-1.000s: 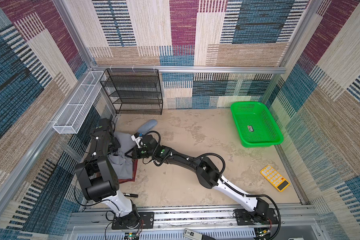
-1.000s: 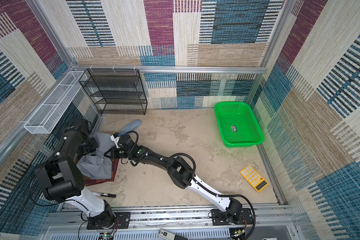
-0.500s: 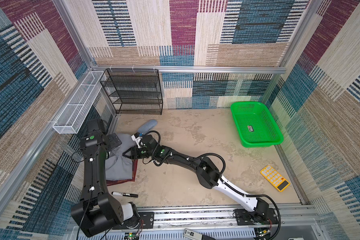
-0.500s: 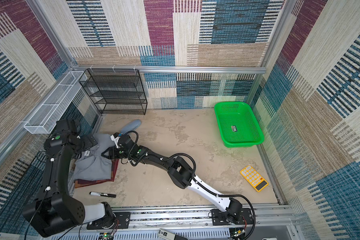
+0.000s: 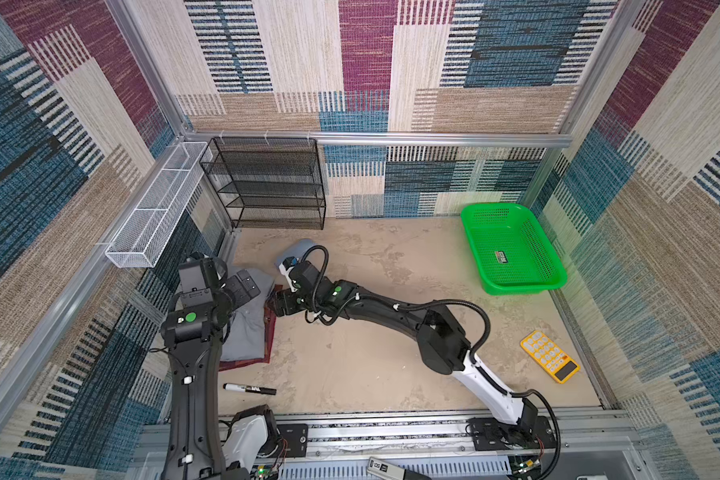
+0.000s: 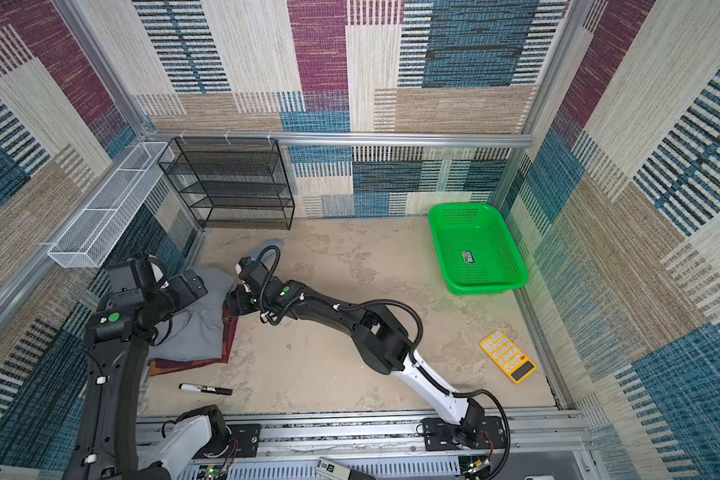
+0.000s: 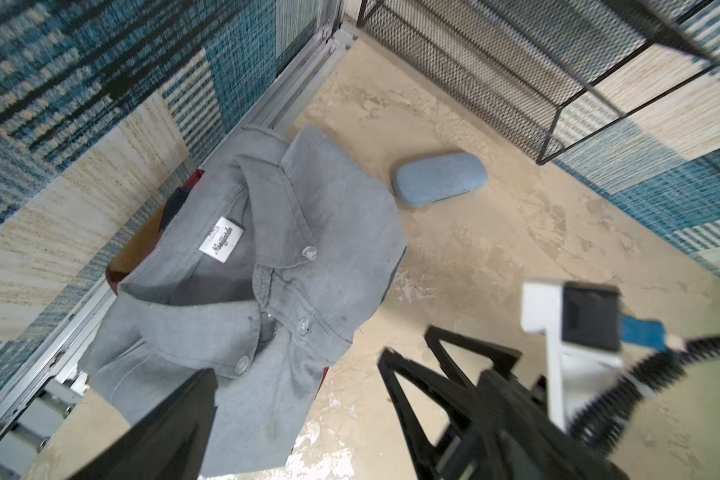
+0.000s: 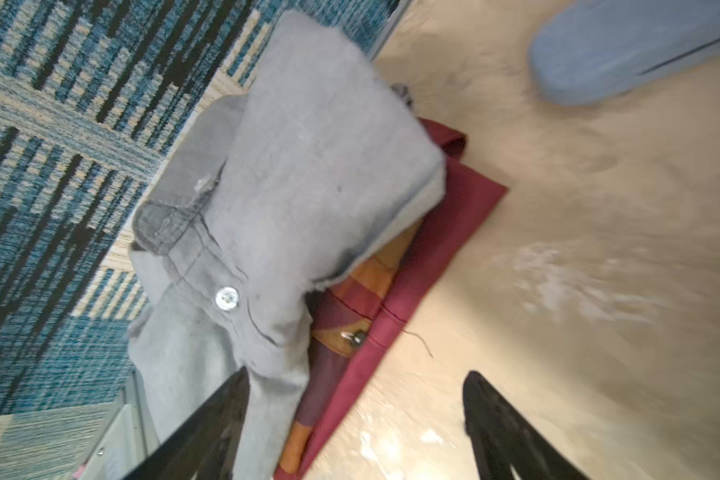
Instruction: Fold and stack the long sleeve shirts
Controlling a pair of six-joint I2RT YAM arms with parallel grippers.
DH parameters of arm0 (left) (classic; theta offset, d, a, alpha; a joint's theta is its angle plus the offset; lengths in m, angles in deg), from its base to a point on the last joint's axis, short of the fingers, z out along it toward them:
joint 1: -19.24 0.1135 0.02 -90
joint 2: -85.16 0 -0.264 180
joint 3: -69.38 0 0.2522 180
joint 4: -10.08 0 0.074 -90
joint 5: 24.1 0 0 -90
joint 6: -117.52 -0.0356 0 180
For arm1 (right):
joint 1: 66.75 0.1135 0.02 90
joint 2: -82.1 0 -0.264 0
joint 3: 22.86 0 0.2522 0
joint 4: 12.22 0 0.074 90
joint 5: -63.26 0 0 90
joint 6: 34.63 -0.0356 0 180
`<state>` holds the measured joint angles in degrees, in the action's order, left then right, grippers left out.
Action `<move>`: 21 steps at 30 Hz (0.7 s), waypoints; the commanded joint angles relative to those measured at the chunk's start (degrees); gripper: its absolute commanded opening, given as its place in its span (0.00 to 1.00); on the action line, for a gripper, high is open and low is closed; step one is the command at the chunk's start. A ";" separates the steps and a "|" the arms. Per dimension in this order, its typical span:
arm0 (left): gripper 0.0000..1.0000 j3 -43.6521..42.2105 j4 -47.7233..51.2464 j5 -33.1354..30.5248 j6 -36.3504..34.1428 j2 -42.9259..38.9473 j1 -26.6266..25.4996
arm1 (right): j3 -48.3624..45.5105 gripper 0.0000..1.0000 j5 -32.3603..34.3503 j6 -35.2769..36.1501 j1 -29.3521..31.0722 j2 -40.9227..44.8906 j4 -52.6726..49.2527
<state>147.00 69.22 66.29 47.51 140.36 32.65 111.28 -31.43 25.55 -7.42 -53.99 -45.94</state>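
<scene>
A folded grey collared shirt [image 5: 246, 332] [image 6: 196, 328] [image 7: 267, 232] [image 8: 308, 166] lies on top of the patchwork plaid shirt [image 5: 269, 338] [image 6: 192, 363] [image 8: 433, 249], by the left wall. Only the maroon and orange edges of the plaid shirt show under it. My left gripper [image 5: 244, 286] [image 6: 188, 286] [image 7: 298, 365] hovers above the grey shirt's collar end, open and empty. At the stack's right edge my right gripper [image 5: 273, 305] [image 6: 231, 303] [image 8: 356, 374] stands open, with nothing between its fingers.
A blue-grey oblong case [image 5: 300, 249] [image 7: 439, 178] lies just behind the right wrist. A black wire rack [image 5: 267, 183] stands at the back left, and a white wire basket [image 5: 154, 208] hangs on the left wall. A green basket [image 5: 516, 286], a yellow calculator [image 5: 549, 361] and a black marker [image 5: 248, 388] are on the table.
Both grippers have opened and let go of the grey shirt, which now rests on the plaid one. The left arm has lifted up off the stack; the right has drawn back a little to the right.
</scene>
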 commanded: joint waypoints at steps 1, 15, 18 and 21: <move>1.00 -2.07 -4.10 2.95 -0.54 -2.25 -1.81 | -12.55 0.82 10.94 5.54 -0.01 17.89 4.39; 1.00 -31.70 -34.30 9.66 -8.20 -10.88 -9.10 | -76.97 1.00 33.51 19.68 -19.12 72.19 19.05; 1.00 -36.04 -42.29 0.08 -7.86 -5.39 -8.90 | -94.10 1.00 35.98 29.50 -26.50 80.55 34.70; 1.00 -40.03 -55.68 0.47 -7.46 -0.75 -8.75 | -101.93 1.00 32.77 25.86 -36.60 84.02 44.04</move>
<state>108.92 29.66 68.49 41.22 137.54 23.93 12.72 0.87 50.05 -39.31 27.90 -17.75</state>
